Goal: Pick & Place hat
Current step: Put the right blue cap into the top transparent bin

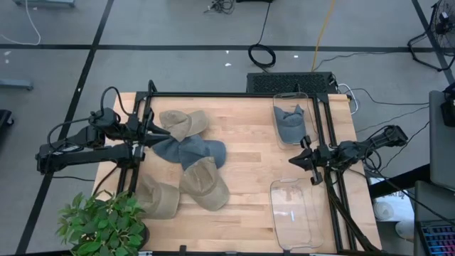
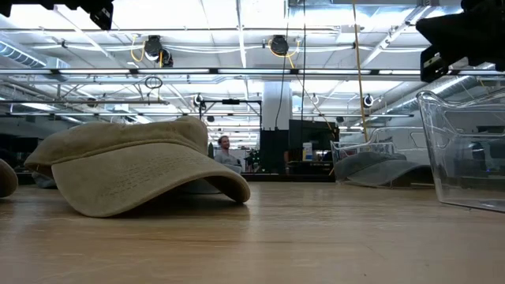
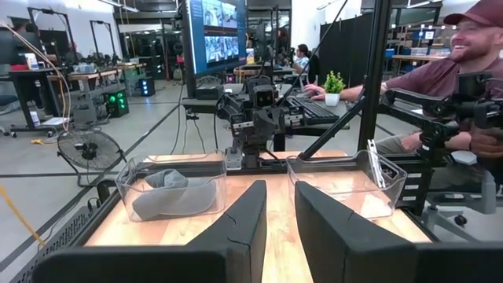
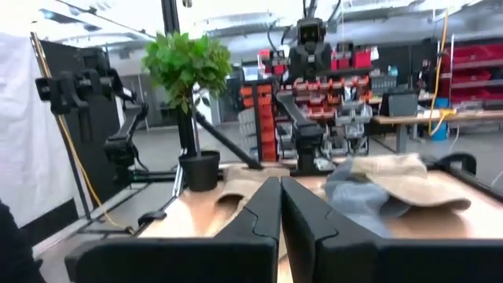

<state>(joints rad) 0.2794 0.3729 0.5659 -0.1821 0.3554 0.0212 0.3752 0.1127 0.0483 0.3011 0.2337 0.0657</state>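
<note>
Hats [image 1: 192,153] untouched; left tool [image 1: 151,128] slightly parted, right tool [image 1: 301,158] closed, both empty.

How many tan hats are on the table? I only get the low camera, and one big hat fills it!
Observer: Three tan hats, all on the left half.
Operator: Where's the right claw?
Observer: The right gripper, shut and empty, is between the two clear bins.
Operator: And the left one?
Observer: The left gripper, slightly open and empty, is beside the farthest tan hat.
</note>
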